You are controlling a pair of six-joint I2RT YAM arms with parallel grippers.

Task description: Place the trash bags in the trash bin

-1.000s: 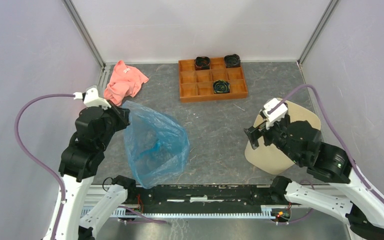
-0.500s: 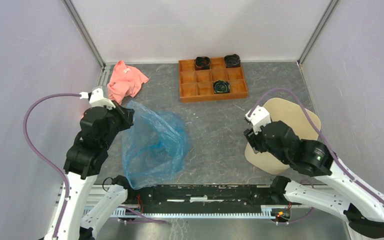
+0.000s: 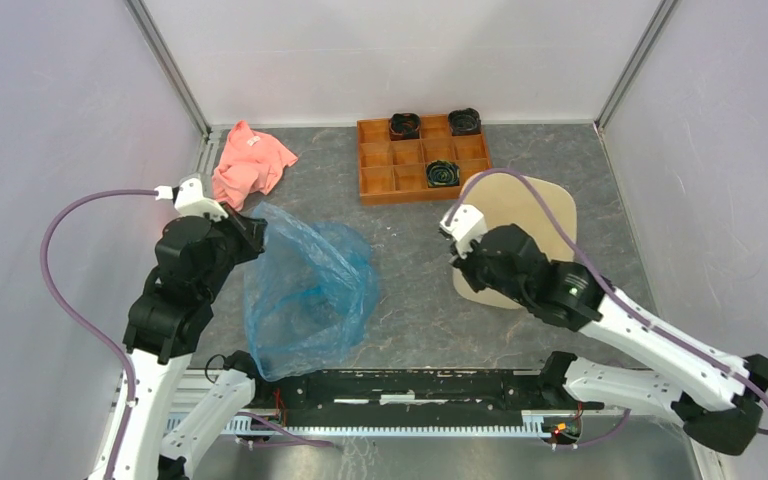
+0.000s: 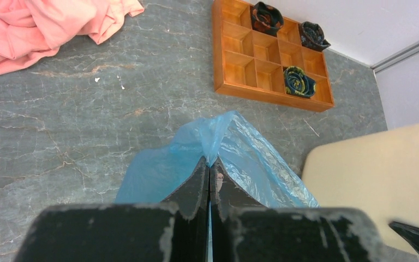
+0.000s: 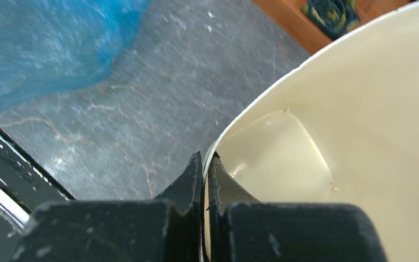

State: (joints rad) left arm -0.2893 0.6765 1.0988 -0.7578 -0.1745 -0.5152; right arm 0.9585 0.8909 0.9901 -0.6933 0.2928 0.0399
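The light-blue trash bag (image 3: 310,290) hangs crumpled at the left of the table, its top corner pinched in my left gripper (image 3: 256,228), which is shut on the film. From the left wrist the bag (image 4: 240,147) bunches up right at the closed fingertips of that gripper (image 4: 208,164). The beige trash bin (image 3: 525,215) stands upright at the middle right. My right gripper (image 3: 460,262) is shut on its rim, one finger inside and one outside. In the right wrist view that gripper (image 5: 204,161) clamps the thin rim, the trash bin's (image 5: 360,109) hollow is at the right and the bag (image 5: 49,49) at the upper left.
A salmon-pink cloth (image 3: 248,165) lies at the back left. An orange-brown compartment tray (image 3: 380,180) with three dark rolled items stands at the back middle. White walls enclose the table on three sides. A black rail (image 3: 410,385) runs along the near edge.
My right gripper went from open to shut on the bin's rim, and the bin moved left and toward the back with it. The left arm and bag shifted slightly, then held.
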